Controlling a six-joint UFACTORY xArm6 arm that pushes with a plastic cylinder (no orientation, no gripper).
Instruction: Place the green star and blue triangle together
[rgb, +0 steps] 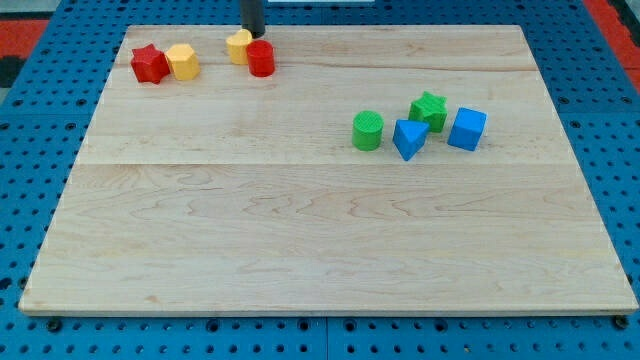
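The green star (430, 109) sits at the view's right, touching the blue triangle (409, 138) just below and left of it. My tip (254, 34) is far away at the view's top, just above the yellow block (238, 46) and the red cylinder (261, 58). It is well to the left of the star and triangle.
A green cylinder (368, 131) stands just left of the blue triangle. A blue cube (467, 129) stands right of the star. A red star (149, 64) and a yellow hexagon (183, 62) sit at the top left of the wooden board (300, 220).
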